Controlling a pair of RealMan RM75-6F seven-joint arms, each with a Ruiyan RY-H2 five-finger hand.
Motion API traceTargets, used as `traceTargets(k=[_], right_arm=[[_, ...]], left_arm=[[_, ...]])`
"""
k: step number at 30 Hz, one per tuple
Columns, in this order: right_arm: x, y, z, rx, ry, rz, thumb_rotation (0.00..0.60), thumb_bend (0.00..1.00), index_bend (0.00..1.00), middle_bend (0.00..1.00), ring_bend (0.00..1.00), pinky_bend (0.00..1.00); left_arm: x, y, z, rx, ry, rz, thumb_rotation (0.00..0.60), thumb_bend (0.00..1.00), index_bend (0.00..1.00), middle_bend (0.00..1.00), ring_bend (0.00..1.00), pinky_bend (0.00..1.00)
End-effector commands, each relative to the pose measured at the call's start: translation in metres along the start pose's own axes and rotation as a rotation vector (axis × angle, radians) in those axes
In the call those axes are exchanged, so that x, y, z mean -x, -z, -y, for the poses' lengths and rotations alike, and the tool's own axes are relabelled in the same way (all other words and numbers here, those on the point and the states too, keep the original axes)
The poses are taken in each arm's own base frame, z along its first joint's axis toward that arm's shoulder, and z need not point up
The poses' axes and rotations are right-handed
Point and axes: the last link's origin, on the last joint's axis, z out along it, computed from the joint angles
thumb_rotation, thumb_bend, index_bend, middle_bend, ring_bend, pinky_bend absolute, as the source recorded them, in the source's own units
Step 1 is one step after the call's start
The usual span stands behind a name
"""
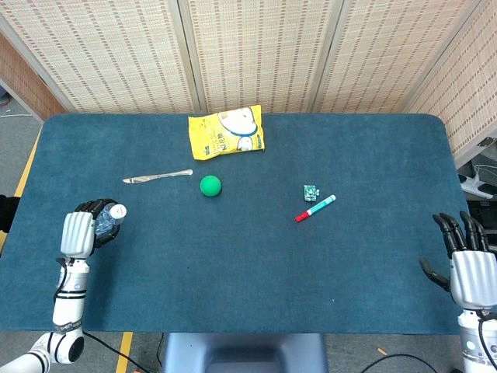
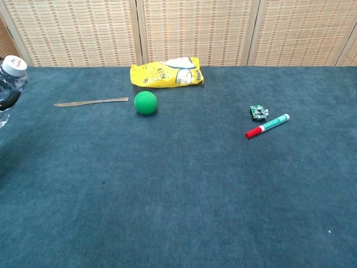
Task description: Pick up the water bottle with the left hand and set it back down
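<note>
My left hand [image 1: 78, 232] sits near the table's front left corner, its fingers wrapped around the clear water bottle [image 1: 106, 221]. The white cap pokes out to the right of the hand in the head view. In the chest view only the bottle's [image 2: 9, 84] top part with its cap shows at the far left edge, cap uppermost and leaning slightly right. I cannot tell whether its base touches the table. My right hand [image 1: 468, 263] hangs off the front right corner, fingers spread, holding nothing.
A knife [image 1: 158, 177], a green ball [image 1: 210, 186] and a yellow snack bag [image 1: 226, 132] lie in the left-centre of the blue table [image 1: 248, 264]. A small green part [image 1: 311, 191] and a red-capped marker [image 1: 315, 208] lie right of centre.
</note>
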Motion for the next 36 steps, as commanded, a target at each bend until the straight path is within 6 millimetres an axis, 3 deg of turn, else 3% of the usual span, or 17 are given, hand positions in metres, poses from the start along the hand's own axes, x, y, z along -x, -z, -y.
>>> traceTargets(k=[1,3,5,17,22,26,30,33,36], right_arm=[[0.000,-0.001,0.000,0.000,-0.001,-0.002,0.600,0.13,0.14,0.14,0.00,0.09],[0.000,0.000,0.000,0.003,0.003,0.000,0.600,0.13,0.14,0.14,0.00,0.09],[0.000,0.000,0.000,0.000,0.000,0.003,0.600,0.13,0.14,0.14,0.00,0.09],[0.000,0.000,0.000,-0.002,0.000,0.011,0.600,0.13,0.14,0.14,0.00,0.09],[-0.001,0.000,0.000,-0.003,-0.005,0.006,0.600,0.13,0.14,0.14,0.00,0.09],[-0.001,0.000,0.000,-0.007,-0.008,0.009,0.600,0.13,0.14,0.14,0.00,0.09],[0.000,0.001,0.000,-0.004,-0.003,0.009,0.600,0.13,0.14,0.14,0.00,0.09],[0.000,0.000,0.000,-0.008,-0.005,0.013,0.600,0.13,0.14,0.14,0.00,0.09],[0.001,-0.001,0.000,-0.002,0.002,0.015,0.600,0.13,0.14,0.14,0.00,0.09]], left_arm=[[0.011,0.014,-0.039,-0.045,0.985,0.071,0.600,0.64,0.69,0.66,0.63,0.68],[0.005,0.015,-0.045,-0.085,1.161,0.114,0.600,0.64,0.69,0.66,0.63,0.69],[0.000,0.015,-0.045,-0.109,1.220,0.153,0.600,0.64,0.69,0.66,0.63,0.69],[0.014,0.007,-0.013,-0.157,0.770,0.014,0.600,0.67,0.69,0.67,0.64,0.70],[-0.015,-0.010,-0.014,-0.065,0.646,-0.118,0.600,0.67,0.69,0.67,0.64,0.70],[-0.046,-0.022,-0.023,-0.007,0.678,-0.218,0.600,0.67,0.70,0.67,0.64,0.70],[-0.062,-0.028,-0.028,0.005,0.702,-0.228,0.600,0.67,0.70,0.68,0.64,0.70],[-0.056,-0.025,-0.030,-0.008,0.681,-0.184,0.600,0.67,0.70,0.68,0.64,0.70],[-0.036,-0.015,-0.028,-0.037,0.654,-0.101,0.600,0.67,0.70,0.68,0.64,0.70]])
